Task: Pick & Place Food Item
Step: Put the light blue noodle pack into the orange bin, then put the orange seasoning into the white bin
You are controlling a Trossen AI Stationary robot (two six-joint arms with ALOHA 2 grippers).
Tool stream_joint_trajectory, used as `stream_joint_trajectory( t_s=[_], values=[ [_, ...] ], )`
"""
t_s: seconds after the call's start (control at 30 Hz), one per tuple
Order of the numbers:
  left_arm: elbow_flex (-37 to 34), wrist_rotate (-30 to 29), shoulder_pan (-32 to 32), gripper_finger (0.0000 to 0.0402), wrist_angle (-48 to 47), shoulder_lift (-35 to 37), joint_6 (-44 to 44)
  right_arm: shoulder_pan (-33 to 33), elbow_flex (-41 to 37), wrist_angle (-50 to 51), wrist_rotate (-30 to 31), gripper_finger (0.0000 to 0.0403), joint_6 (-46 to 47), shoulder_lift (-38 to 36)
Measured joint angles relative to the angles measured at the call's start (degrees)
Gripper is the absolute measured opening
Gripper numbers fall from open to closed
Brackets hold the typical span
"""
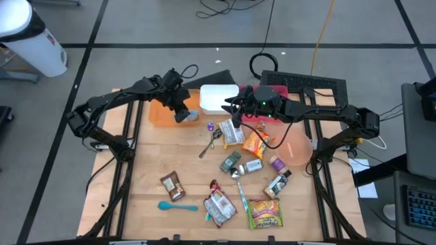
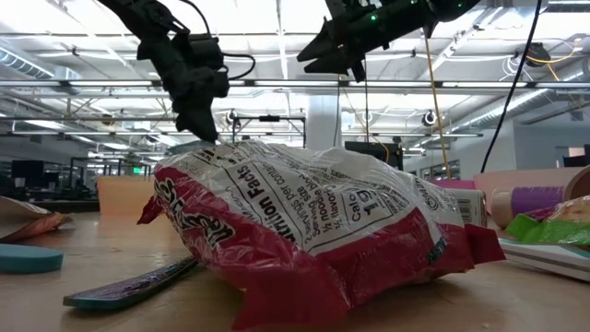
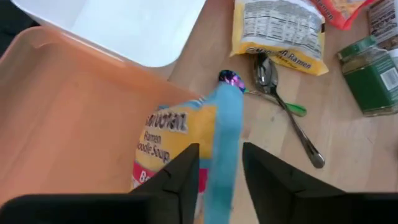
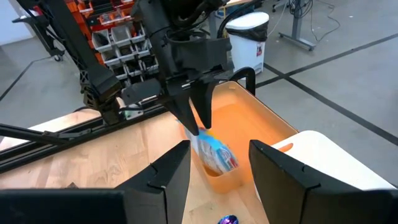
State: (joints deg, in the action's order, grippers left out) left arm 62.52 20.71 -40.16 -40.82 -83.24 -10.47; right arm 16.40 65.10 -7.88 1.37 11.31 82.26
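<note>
Left wrist view: release step, left gripper (image 3: 219, 168) fingers spread over orange bin (image 3: 68, 106), ramen packet (image 3: 180, 134) propped on bin's rim. Right gripper (image 4: 217, 165) spread, empty, hovering nearby. Next: lift clear.

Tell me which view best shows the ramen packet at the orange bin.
Left wrist view: the yellow-and-blue ramen soup packet shows in the lower middle of the frame, label readable, lying over the orange plastic bin edge. Right wrist shows it small beneath the left gripper. High view: a sliver. Low view: hidden.
</note>
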Motion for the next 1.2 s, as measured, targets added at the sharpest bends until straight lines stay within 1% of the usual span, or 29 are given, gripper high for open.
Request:
stream_joint_trajectory(
  t_s=[0.17,0.37,0.53,0.7,0.83,0.9,1.0,1.1,1.2],
  values=[
    [0.0,-0.25,-0.11,0.0167,0.0,0.47,1.22,0.0,0.0,0.0,0.0,0.0155,0.0,0.0],
    [1.27,-0.37,-0.81,0.0181,0.03,4.54,2.56,0.0,0.0,-0.01,0.0,0.0155,0.0,0.0],
    [7.13,0.02,-1.4,0.0182,0.41,9.11,5.01,0.02,0.0,-0.04,0.02,0.0155,-0.21,0.0],
    [13.42,-0.05,-1.32,0.0182,0.55,14.18,4.21,0.04,0.0,-0.02,0.02,0.0155,-0.21,0.0],
    [15.93,0.06,-1.38,0.0182,0.31,18.24,6.66,0.0,0.0,-0.02,0.01,0.0155,-0.22,0.0],
    [16.03,0.32,-1.3,0.0182,-0.75,20.8,8.26,0.0,0.0,-0.01,-0.07,0.0155,-0.1,0.0],
    [14.97,0.34,-1.33,0.0182,-6.59,24.9,9.77,0.0,0.0,0.0,-0.13,0.0155,0.13,0.0],
    [12.36,0.28,-0.39,0.0182,-13.17,28.41,12.3,0.0,0.0,0.0,-0.14,0.0155,0.17,0.0],
    [9.26,0.37,1.7,0.0182,-16.97,31.64,16.28,0.0,0.0,-0.05,-0.09,0.0155,0.0,0.0]
  ],
)
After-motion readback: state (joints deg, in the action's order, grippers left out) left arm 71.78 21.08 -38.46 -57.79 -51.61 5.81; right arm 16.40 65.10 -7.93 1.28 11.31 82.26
